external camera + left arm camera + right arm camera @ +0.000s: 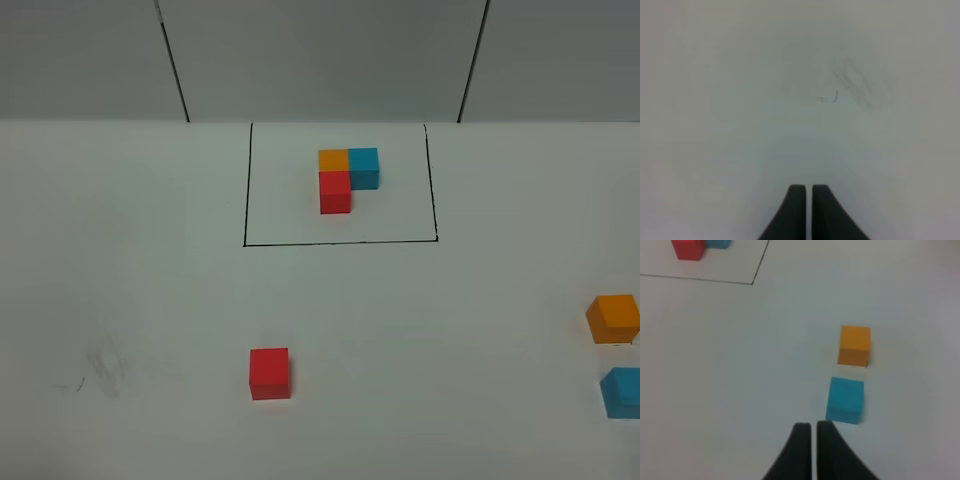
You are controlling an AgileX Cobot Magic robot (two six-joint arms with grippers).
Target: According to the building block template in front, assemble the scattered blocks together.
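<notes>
You're looking at matt, smooth-faced cubes: red cube (pixel 269 373), orange cube (pixel 612 318) & blue cube (pixel 624 392). Your table (pixel 150 300) is matt white, smooth, w/ a faint grey scuff (pixel 105 368).

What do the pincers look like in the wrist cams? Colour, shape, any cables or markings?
Only the tips show. The left pincer and the right pincer look identical: each has two matte black prongs, broad at the base and tapering straight to narrow, blunt, squared-off tips. No cables, labels or markings are visible. The arms themselves are out of every view, including the high camera.
</notes>
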